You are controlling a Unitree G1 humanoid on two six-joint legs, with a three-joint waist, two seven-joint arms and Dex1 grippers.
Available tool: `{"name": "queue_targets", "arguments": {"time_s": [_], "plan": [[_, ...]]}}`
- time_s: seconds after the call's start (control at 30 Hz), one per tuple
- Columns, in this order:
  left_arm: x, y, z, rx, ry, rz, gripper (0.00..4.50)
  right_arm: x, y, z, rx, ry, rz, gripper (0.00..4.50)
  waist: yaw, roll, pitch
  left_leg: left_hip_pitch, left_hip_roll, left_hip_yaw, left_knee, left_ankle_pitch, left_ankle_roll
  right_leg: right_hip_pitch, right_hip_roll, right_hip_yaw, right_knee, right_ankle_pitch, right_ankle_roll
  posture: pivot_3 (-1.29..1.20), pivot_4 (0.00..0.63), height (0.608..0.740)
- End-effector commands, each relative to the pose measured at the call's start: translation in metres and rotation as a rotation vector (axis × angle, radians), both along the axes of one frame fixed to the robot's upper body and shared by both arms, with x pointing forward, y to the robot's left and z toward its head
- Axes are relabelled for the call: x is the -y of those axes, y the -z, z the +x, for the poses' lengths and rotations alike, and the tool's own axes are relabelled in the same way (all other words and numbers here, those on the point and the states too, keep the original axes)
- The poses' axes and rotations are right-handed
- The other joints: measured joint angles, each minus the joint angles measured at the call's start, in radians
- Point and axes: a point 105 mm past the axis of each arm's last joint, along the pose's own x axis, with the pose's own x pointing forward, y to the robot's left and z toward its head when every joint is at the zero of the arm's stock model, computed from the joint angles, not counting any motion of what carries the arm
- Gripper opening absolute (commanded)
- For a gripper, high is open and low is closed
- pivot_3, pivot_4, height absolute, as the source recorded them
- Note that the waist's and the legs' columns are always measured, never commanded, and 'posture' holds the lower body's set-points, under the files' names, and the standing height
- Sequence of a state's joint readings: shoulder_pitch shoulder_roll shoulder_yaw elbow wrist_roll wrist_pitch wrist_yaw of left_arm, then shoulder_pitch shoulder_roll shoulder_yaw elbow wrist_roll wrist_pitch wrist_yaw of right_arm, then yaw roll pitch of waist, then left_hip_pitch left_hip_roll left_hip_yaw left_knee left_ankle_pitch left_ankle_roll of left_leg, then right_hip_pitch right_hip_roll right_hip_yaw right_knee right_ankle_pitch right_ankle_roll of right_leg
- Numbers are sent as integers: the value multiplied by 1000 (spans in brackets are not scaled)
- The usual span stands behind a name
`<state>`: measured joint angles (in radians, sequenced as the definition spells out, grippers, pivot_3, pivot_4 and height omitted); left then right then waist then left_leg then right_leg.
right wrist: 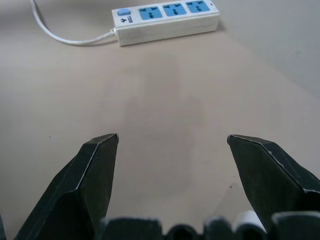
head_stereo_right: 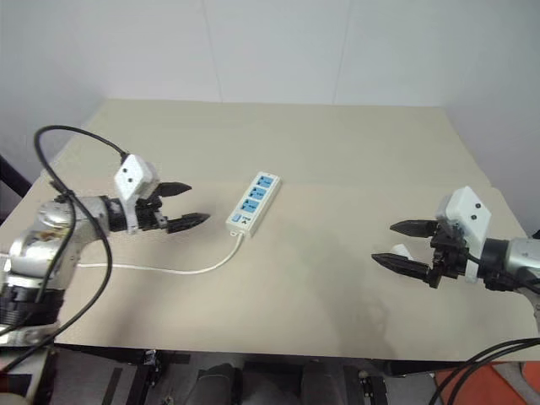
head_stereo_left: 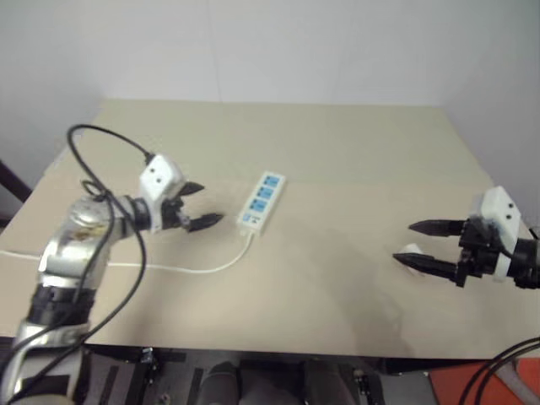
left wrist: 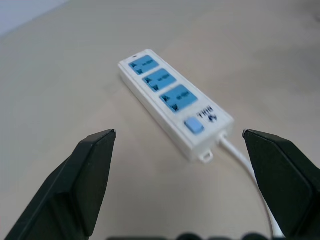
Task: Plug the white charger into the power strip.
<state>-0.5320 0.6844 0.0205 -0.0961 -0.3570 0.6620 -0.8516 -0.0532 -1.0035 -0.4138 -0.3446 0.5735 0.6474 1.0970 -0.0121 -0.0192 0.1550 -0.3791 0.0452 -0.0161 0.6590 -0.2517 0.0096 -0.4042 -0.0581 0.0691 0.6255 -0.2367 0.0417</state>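
Charger (head_stereo_right: 402,251): a small white block lying on the tan table (head_stereo_right: 337,152), at the robot's right, just beside the lower finger of the right gripper (head_stereo_right: 403,245). That finger partly covers it, so its prongs and full shape cannot be made out. In the right wrist view a rounded white bit (right wrist: 246,220) peeks up between the finger bases; it may be the charger.

Strip (head_stereo_left: 261,202) lies near the table's middle, well apart from the charger, slanting away from the robot. It is a long white bar with three blue socket faces in a row, a pale blue button (left wrist: 194,125) at the near end and a small mounting tab beside it. Nothing is plugged into it. A thin white cord (head_stereo_left: 202,268) leaves the near end and curves across the table toward the robot's left edge.

Left gripper (head_stereo_left: 199,206) hangs just beside the strip's near end, pointing at it, fingers spread wide and empty. The right gripper points toward the middle of the table, its fingers also spread wide, holding nothing.
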Motion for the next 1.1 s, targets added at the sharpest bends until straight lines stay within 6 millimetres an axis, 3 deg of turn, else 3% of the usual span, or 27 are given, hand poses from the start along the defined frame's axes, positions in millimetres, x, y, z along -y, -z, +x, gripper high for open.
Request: {"name": "queue_targets", "arguments": {"time_s": [0.03, 0.2, 0.4, 0.57, 0.83, 1.1], "plan": [[21, -8, 3, 23, -40, -48, 4460, -4, -12, -1, 49, -13, 12, 4158, 0, 0, 0, 0, 0, 0, 0, 0, 0, 0, 0, 0, 0, 0, 0, 0, 150, 740], [48, 16, 15, 14, -191, -84, 4460, -4, -14, -1, 60, -8, 22, 4158, 0, -1, 0, 2, -1, 0, 0, 0, 0, 2, 0, 0, 1, 0, 0, 0, 150, 740], [55, 46, 30, 6, -340, -38, 4460, -6, -17, -2, 68, -8, 34, 4158, -4, -1, 0, 2, -2, -2, 0, 0, 0, 2, 0, 1, 1, 0, 0, 0, 150, 740], [62, 61, 39, -1, -365, -7, 4460, -8, -19, -1, 80, -13, 40, 4158, 0, 0, 0, 3, -2, -2, 0, 0, 0, 2, 0, 1, 1, 0, 0, 0, 150, 740], [87, 75, 32, -37, -279, -23, 4460, -10, -22, 0, 86, -13, 54, 4158, 0, 0, 0, 8, -2, -2, 0, 0, 0, 8, 0, 0, -1, 0, 0, 0, 150, 740], [89, 85, 23, -68, -296, -23, 4460, -12, -21, 0, 89, -12, 63, 4158, -1, -1, 0, 7, -2, -2, 0, 0, 0, 8, 0, 0, -1, 0, 0, 0, 150, 740]]}}
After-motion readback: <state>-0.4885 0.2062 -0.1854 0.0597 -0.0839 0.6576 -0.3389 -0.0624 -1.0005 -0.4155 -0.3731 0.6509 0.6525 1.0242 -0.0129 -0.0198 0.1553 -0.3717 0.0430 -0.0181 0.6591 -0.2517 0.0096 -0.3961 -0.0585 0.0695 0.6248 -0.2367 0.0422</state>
